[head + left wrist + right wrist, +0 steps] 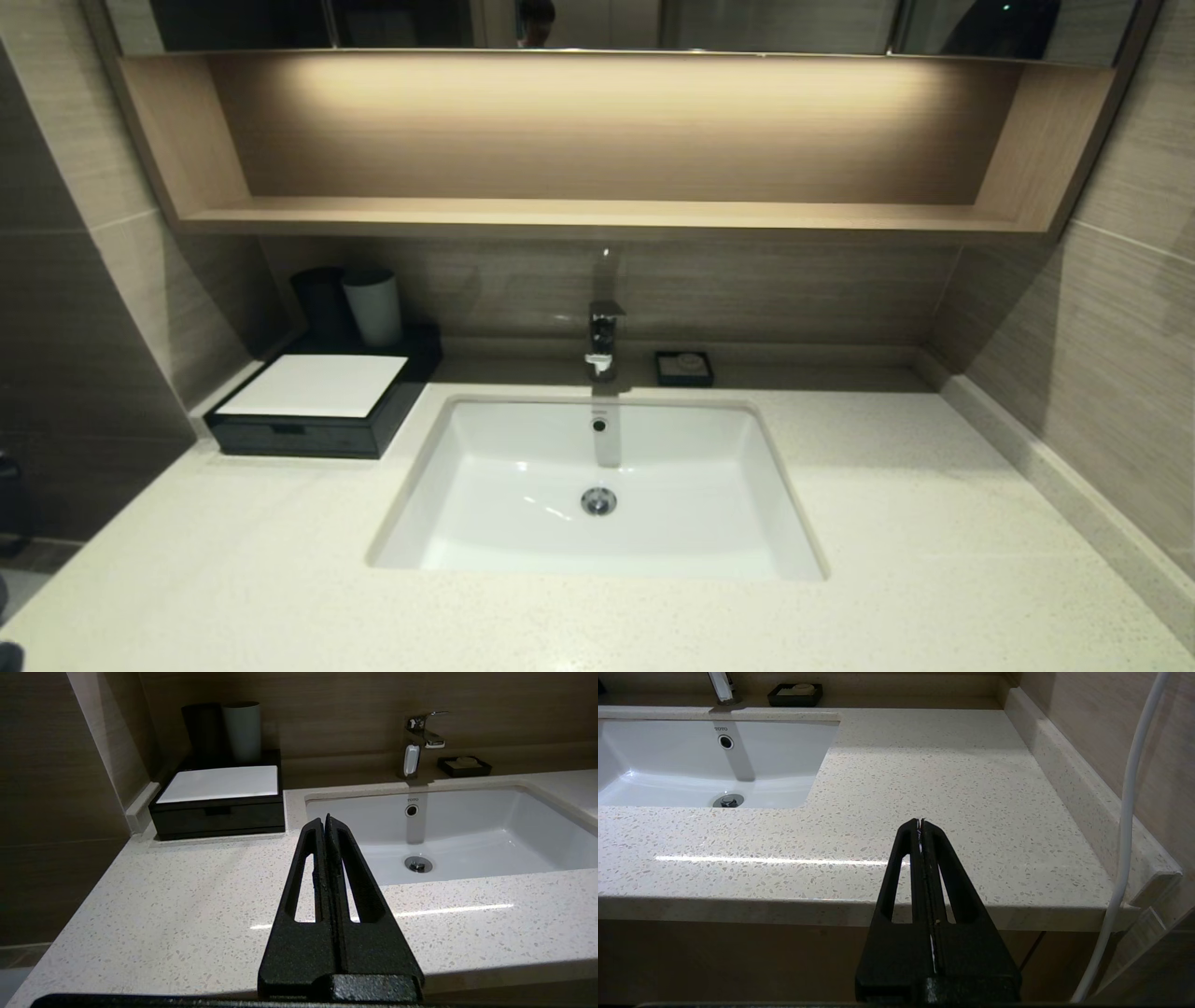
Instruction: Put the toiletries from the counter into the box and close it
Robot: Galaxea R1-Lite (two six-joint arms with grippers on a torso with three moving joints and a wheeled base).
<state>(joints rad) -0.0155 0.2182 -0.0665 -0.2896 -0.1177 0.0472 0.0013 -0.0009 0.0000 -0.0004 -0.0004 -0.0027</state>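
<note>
Your left gripper has its fingers pressed together, empty, above the counter; the box sits ahead of it, beyond its tips, drawer pushed in. Your right gripper, also pressed together, hangs by the counter's front edge

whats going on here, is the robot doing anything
Nothing is being handled right now. The left gripper is shut and empty above the counter near the sink; the right gripper is shut by the counter's front edge. The black box has its drawer closed, and a bar of soap sits in a dish on the counter by the faucet.
</note>
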